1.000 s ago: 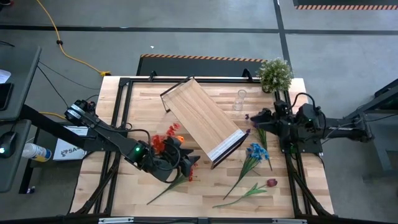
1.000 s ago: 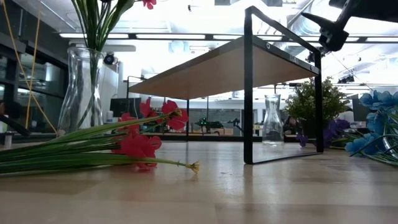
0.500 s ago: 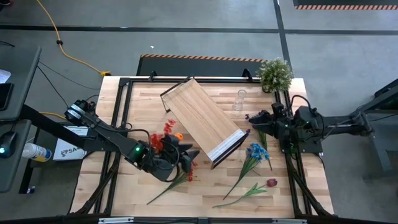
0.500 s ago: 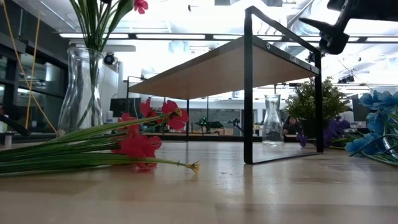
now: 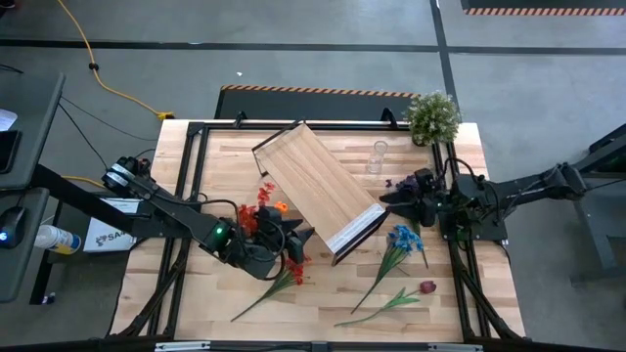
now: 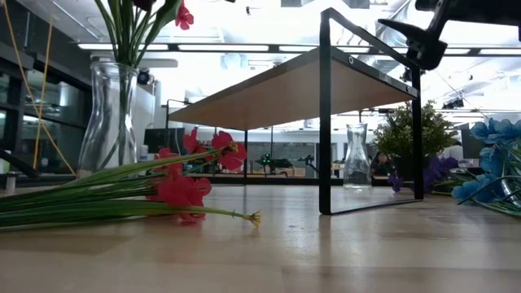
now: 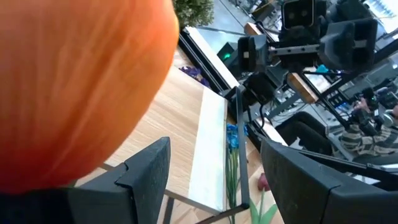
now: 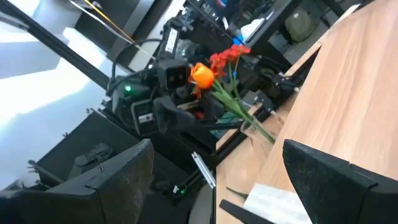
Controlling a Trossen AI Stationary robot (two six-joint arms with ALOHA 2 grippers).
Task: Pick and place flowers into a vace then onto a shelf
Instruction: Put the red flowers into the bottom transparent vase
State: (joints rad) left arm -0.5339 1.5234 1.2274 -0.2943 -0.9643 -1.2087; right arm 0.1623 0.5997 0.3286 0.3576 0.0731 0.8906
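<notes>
Two grippers are at the shelf (image 5: 318, 191), one at each side of its white-strip end. The left gripper (image 5: 293, 244) sits beside the shelf's long edge, and from above a bunch of red and orange flowers (image 5: 256, 217) shows beside it. Its wrist cam fills in the rest: fingers (image 7: 148, 169) spread wide, shelf, table and flowers beyond the shelf in view between them, with an orange bloom (image 7: 74, 81) right up against the lens.

The right gripper (image 5: 383, 198) is at the strip end. Its own cam shows the jaws wide apart and holding nothing.

The low cam shows a glass vase (image 6: 108, 114) with green stems in it, left of the shelf. I can't make the vase out from above, or tell if it's standing. More red flowers (image 6: 183, 191) lie flat in front of the shelf. Blue flowers (image 5: 401, 240) and a dark red one (image 5: 427, 286) lie off the strip end. A small empty vase (image 5: 378, 156) stands behind the shelf.
</notes>
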